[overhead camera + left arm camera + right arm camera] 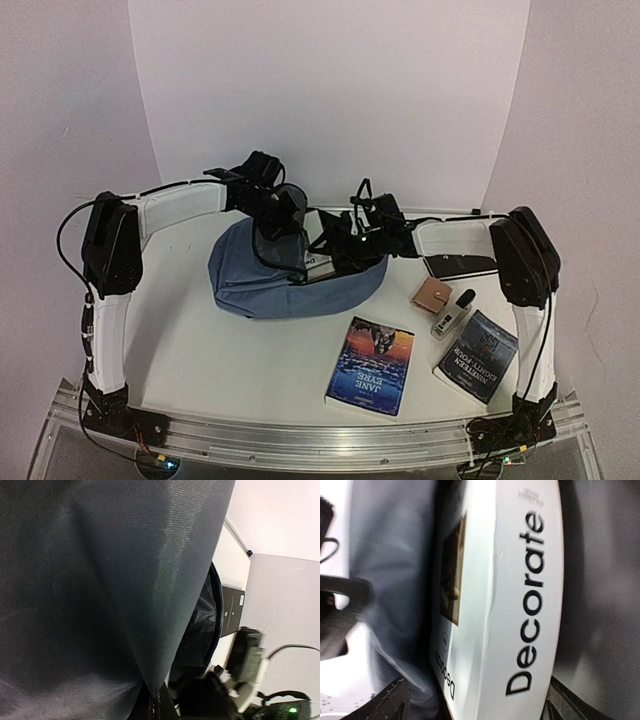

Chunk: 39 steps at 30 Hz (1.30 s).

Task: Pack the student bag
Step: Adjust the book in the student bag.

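Observation:
The slate-blue student bag (260, 285) lies in the middle of the table with its opening facing back right. My left gripper (280, 215) is shut on the bag's upper flap and holds it raised; that fabric (100, 580) fills the left wrist view and runs to a pinched point at my fingers (157, 700). My right gripper (345, 245) is open at a white book titled "Decorate" (520, 580), spine towards the camera, at the bag's mouth. Blue fabric (390, 580) lies to the book's left and dark lining to its right. The book's white edge shows in the top view (322, 258).
A "Jane Eyre" book (372, 365) and a dark "Nineteen Eighty-Four" book (478, 355) lie at front right. A brown wallet (433, 296), a small white and black device (452, 313) and a black notebook (460, 266) lie right of the bag.

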Tool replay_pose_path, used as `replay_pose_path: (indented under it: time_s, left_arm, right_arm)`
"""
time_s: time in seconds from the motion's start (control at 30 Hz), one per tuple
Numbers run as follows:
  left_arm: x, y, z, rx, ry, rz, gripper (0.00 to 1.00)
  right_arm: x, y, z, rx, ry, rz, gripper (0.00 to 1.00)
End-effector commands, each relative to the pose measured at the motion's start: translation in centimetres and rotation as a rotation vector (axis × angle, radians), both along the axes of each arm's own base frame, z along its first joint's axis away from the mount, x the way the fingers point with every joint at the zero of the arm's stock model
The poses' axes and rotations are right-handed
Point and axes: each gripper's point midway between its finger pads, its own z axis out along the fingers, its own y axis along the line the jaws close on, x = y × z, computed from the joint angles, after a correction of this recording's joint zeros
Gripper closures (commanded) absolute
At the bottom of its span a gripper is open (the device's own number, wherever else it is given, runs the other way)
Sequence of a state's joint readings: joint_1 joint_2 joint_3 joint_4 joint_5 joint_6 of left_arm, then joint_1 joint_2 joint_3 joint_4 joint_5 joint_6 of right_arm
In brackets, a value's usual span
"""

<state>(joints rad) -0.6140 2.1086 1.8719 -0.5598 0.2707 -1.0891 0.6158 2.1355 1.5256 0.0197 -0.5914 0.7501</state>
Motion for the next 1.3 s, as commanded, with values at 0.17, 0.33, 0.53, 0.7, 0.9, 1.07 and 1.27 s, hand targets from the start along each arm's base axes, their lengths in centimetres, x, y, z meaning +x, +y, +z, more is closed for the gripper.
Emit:
replay_pose_path:
  time_s: [0.17, 0.33, 0.53, 0.7, 0.9, 1.07, 1.27]
  left_arm:
    - [-0.4, 0.0, 3.9, -0.041, -0.080, -0.043, 1.00]
    - [-0.4, 0.0, 3.9, -0.040, -0.083, -0.047, 1.00]
    - [-0.4, -0.2, 4.0, -0.037, -0.086, -0.063, 1.00]
    - [-0.4, -0.2, 4.4, -0.021, -0.097, -0.079, 1.00]
    - [-0.2, -0.4, 4.9, -0.028, -0.111, -0.091, 1.00]
    - [-0.1, -1.0, 5.0, -0.045, -0.112, -0.101, 1.00]
    - [0.1, -1.6, 5.2, -0.070, -0.115, -0.113, 1.00]
  right_arm:
    - [1.8, -1.3, 1.3, -0.151, -0.111, 0.051, 0.02]
    - [1.0, -1.3, 0.3, -0.155, -0.073, 0.090, 0.17]
    - [2.8, -3.4, 2.7, -0.191, -0.169, 0.038, 0.30]
    - [4.1, -6.2, 2.5, -0.324, -0.253, -0.011, 0.54]
    - [3.9, -6.3, -1.9, -0.469, -0.216, 0.073, 0.67]
    - [3.7, -4.8, -3.6, -0.455, -0.186, 0.122, 0.73]
    - [3.0, -0.2, -3.5, -0.324, -0.155, 0.208, 0.71]
